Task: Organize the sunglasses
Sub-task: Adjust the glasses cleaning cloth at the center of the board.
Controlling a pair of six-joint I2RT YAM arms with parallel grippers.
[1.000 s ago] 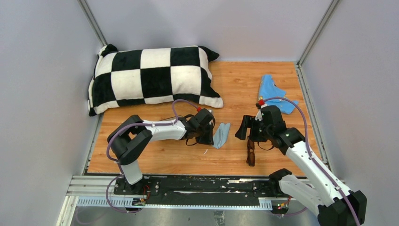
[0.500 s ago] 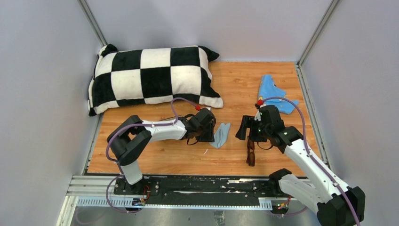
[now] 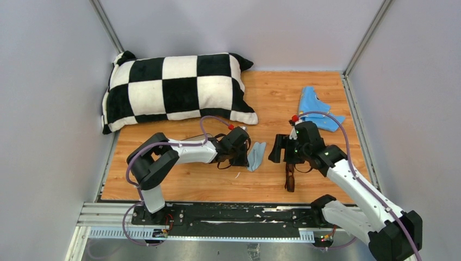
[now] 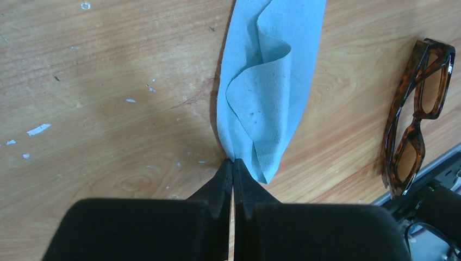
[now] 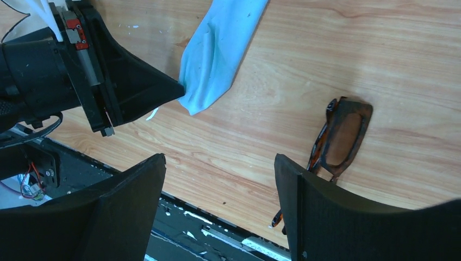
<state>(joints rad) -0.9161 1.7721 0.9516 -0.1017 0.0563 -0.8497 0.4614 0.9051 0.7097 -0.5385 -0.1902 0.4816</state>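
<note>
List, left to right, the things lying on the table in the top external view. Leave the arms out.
checkered pillow → grey-blue cloth → sunglasses → bright blue cloth

On the table (image 3: 217, 185), a pillow (image 3: 174, 89) lies at the far left, one cloth (image 3: 315, 106) at the far right, a second cloth (image 3: 255, 156) near the middle, and the sunglasses (image 3: 290, 178) right of that second cloth, nearer the front edge.
</note>
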